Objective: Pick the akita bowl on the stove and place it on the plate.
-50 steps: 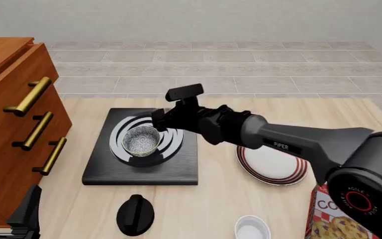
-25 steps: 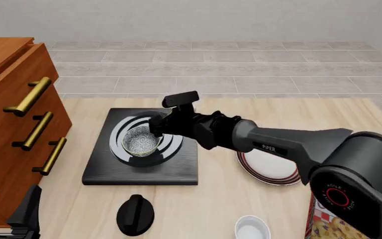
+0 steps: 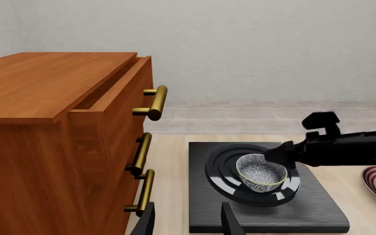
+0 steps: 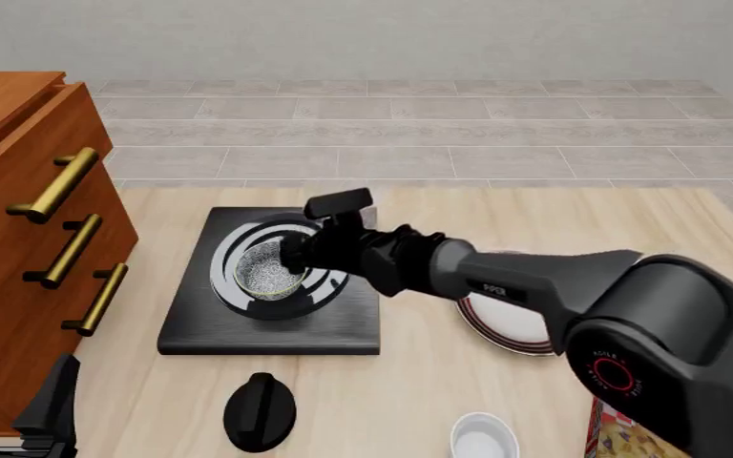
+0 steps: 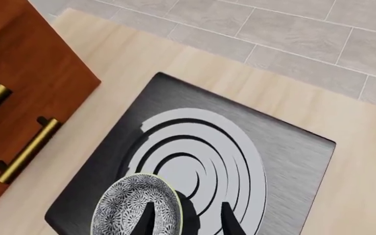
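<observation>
None of the task is done — the bowl [image 4: 271, 270] sits on the stove [image 4: 341, 324] rings, and the plate [image 4: 500, 320] beyond the stove's right edge holds nothing. The right gripper [image 5: 184, 220] is parted, empty, straddling the bowl's right rim — one finger inside, one outside.

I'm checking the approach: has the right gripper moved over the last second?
Yes. In the front view the right gripper has come down and leftward across the stove, and now straddles the bowl's right rim.
</observation>
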### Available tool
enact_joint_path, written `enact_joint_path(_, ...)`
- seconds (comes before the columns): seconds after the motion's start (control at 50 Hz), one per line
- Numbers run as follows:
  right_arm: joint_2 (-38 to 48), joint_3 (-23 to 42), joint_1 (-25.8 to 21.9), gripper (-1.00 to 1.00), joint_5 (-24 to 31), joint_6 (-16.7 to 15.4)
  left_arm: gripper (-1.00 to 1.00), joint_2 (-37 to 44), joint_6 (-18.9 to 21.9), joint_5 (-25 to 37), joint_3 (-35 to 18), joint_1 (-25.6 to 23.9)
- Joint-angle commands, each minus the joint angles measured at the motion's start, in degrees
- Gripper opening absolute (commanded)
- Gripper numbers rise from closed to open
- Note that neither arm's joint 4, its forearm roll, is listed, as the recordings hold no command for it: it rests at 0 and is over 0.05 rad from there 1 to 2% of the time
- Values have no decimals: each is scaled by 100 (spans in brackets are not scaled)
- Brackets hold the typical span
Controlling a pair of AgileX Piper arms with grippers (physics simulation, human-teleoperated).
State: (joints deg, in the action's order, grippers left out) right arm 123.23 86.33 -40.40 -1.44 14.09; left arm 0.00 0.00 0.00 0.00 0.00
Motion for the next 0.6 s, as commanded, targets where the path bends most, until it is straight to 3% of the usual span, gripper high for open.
enact_joint_path(0.02, 171, 87, -7, 100, -22, 22, 100, 0, 0, 0, 0, 0)
enact_joint_path(0.6, 480, 265, -18, 100, 18, 26, 100, 0, 0, 0, 0, 0)
